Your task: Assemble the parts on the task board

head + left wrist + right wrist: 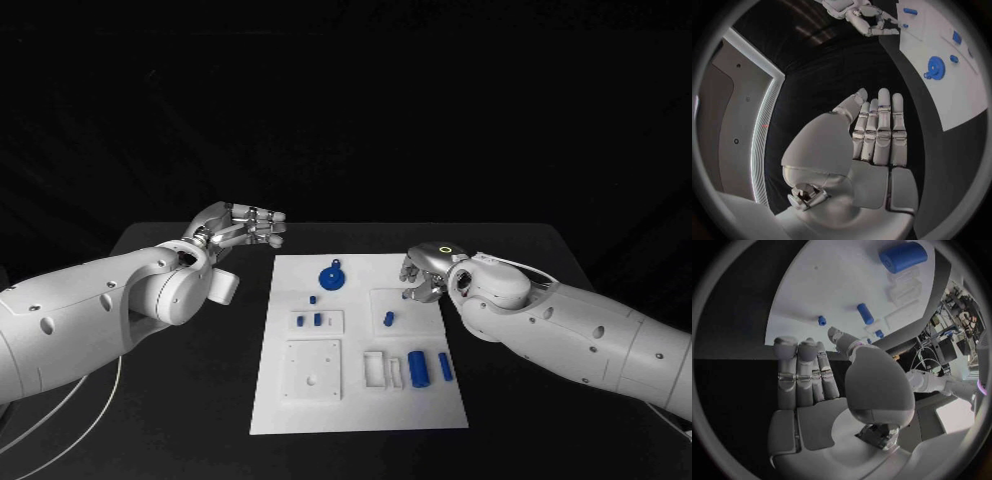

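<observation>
The white task board (361, 405) lies in the middle of the black table. On it are a round blue disc with a tab (332, 277), a small blue peg (313, 299), a pair of pegs (309, 321), another peg (389, 319), a thick blue cylinder (418, 368) and a thinner one (446, 367). My left hand (242, 228) hovers off the board's far left corner, fingers straight (879, 125), holding nothing. My right hand (426, 272) is at the board's right edge, fingers stretched out (807, 372) and empty. The right wrist view shows the cylinder (903, 256) and a peg (865, 313).
White raised blocks sit on the board: a square plate (313, 370) at the near left and a slotted block (384, 367) beside the cylinder. Bare black table (173, 400) flanks the board on both sides. The left wrist view shows the disc (934, 67) and my right hand (870, 20).
</observation>
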You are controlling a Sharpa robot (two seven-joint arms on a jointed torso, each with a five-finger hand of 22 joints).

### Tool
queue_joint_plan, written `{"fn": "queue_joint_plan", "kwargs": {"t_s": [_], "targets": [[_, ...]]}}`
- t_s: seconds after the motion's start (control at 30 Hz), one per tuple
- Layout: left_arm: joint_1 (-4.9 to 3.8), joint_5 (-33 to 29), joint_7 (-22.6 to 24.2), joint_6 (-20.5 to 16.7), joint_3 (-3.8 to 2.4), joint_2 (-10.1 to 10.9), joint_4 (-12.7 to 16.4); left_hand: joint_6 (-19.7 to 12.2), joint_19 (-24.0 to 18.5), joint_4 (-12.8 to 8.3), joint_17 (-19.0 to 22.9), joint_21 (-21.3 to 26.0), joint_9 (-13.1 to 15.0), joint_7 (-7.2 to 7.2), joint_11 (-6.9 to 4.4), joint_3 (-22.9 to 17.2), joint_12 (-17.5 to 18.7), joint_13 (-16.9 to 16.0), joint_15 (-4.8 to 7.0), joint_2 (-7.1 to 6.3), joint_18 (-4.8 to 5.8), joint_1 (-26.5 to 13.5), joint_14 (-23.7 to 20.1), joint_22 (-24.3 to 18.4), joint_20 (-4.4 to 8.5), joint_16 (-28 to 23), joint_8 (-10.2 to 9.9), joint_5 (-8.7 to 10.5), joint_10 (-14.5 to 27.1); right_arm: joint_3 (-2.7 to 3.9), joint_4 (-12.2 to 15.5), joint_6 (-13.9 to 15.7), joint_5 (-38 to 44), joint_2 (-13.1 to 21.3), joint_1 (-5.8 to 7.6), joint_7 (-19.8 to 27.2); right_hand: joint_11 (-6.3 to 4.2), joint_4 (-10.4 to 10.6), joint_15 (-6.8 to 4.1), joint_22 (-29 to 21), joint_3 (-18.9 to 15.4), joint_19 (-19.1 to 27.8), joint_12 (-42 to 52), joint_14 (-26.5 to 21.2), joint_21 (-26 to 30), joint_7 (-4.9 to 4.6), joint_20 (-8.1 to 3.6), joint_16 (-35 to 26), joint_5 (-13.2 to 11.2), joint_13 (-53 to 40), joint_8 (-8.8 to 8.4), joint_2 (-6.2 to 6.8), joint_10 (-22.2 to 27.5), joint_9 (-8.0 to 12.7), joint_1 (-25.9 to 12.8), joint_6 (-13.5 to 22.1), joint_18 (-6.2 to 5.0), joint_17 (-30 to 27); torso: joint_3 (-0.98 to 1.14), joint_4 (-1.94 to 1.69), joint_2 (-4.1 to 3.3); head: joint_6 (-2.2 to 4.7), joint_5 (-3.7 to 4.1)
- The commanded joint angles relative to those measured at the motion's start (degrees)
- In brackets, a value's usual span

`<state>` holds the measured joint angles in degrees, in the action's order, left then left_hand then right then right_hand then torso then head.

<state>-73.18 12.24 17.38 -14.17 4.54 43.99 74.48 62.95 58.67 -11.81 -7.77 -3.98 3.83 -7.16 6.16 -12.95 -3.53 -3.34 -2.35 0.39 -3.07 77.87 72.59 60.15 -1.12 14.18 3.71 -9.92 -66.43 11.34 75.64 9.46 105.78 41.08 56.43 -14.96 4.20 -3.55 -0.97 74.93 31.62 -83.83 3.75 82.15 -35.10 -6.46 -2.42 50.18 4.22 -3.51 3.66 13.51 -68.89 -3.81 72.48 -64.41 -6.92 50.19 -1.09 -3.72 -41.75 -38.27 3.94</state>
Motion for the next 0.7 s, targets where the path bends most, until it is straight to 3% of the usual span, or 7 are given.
{"fn": "queue_joint_plan", "kwargs": {"t_s": [0.03, 0.37, 0.47, 0.6, 0.7], "targets": [[-0.16, -2.54, 2.01, -1.08, -0.07, 0.05, 0.22, 0.08, 0.19, 0.03, -0.05, 0.18, -0.03, -0.25, -0.05, 0.34, 0.04, -0.01, -0.27, -0.04, -0.18, -0.46, 0.19, -0.09, -0.3, -0.2, -0.05, 0.05, 0.31, -0.18, -0.25, -1.44, 2.26, -0.38, -0.14, -1.1, 0.01, 0.02, 0.12, 2.89, -0.07, -2.94, -0.33, -0.05, 0.47, 0.02, 0.34, 0.36, -0.06, 0.07, -0.06, 0.36, 0.25, 0.04, 0.45, 0.12, -0.48, -0.25, 0.09, -0.08, -0.05, -0.1, 0.04], [-0.28, -2.91, 2.18, -0.99, -0.08, 0.0, 0.41, -0.22, 0.36, 0.05, -0.86, 0.11, -0.04, -0.35, 0.06, 0.68, 0.03, -0.01, -0.36, -0.02, -0.23, -0.56, 0.42, -1.71, -0.41, -1.24, -0.06, 0.24, 0.69, -1.32, -2.6, -1.4, 2.32, -1.89, -0.29, -0.79, -0.07, -0.65, 0.08, 2.99, 1.94, -2.99, -0.33, -0.14, 0.8, 0.06, 0.28, 0.7, -0.04, 0.07, -0.06, 0.34, -0.05, 0.02, 0.46, -0.13, -0.5, -0.72, 0.11, -0.1, -0.07, -0.42, -0.4], [-0.28, -3.11, 2.3, -0.59, -0.08, 0.01, 0.41, -0.38, 0.63, 1.08, -1.07, 0.35, -0.02, -0.09, 0.05, 1.82, 0.01, -0.03, -0.54, -0.07, -0.16, -1.37, 0.5, -3.53, -0.76, -1.34, -0.06, 3.65, 0.9, -1.72, -3.4, -1.08, 2.71, -2.35, -0.3, -0.79, -0.07, -0.62, 0.05, 3.01, 2.14, -3.0, -0.33, -0.19, 0.85, 0.06, 0.26, 0.73, 0.0, 0.07, -0.05, 0.3, -0.04, 0.02, 0.31, -0.1, -0.52, -0.77, 0.19, -0.01, -0.05, -0.49, -0.48], [-0.29, -3.21, 2.31, -0.25, -0.07, 0.01, 0.42, -0.39, 1.45, 2.05, -1.39, 0.22, -0.02, -0.13, 0.09, 3.8, 0.01, -0.02, -0.61, 0.24, -0.09, -0.65, 0.48, -8.06, -0.81, -1.47, -0.03, 3.54, 0.92, -2.21, -4.16, -1.03, 3.05, -2.83, -0.35, -0.77, -0.17, -0.65, 0.0, 3.03, 2.68, -3.04, -0.32, -0.15, 0.85, 0.13, 0.21, 0.77, -0.22, 0.07, -0.05, 0.21, -0.36, 0.0, 0.18, -0.35, -0.51, -0.88, 0.13, -0.04, -0.06, -0.64, -0.42], [-0.29, -3.24, 2.26, -0.15, -0.07, 0.01, 0.42, -0.4, 1.45, 2.05, -1.39, 0.22, -0.02, -0.13, 0.09, 3.8, 0.01, -0.02, -0.61, 0.24, -0.09, -0.65, 0.48, -8.07, -0.81, -1.47, -0.03, 3.54, 0.92, -2.42, -4.39, -1.0, 3.14, -3.04, -0.42, -0.73, -0.41, -0.88, -0.16, 3.05, 3.31, -3.05, -0.28, -0.15, 0.83, 0.22, 0.12, 0.8, -0.29, 0.03, -0.02, -0.15, -1.22, -0.04, 0.54, -0.69, -0.5, -0.9, 0.12, -0.06, -0.07, -0.76, -0.42]]}}
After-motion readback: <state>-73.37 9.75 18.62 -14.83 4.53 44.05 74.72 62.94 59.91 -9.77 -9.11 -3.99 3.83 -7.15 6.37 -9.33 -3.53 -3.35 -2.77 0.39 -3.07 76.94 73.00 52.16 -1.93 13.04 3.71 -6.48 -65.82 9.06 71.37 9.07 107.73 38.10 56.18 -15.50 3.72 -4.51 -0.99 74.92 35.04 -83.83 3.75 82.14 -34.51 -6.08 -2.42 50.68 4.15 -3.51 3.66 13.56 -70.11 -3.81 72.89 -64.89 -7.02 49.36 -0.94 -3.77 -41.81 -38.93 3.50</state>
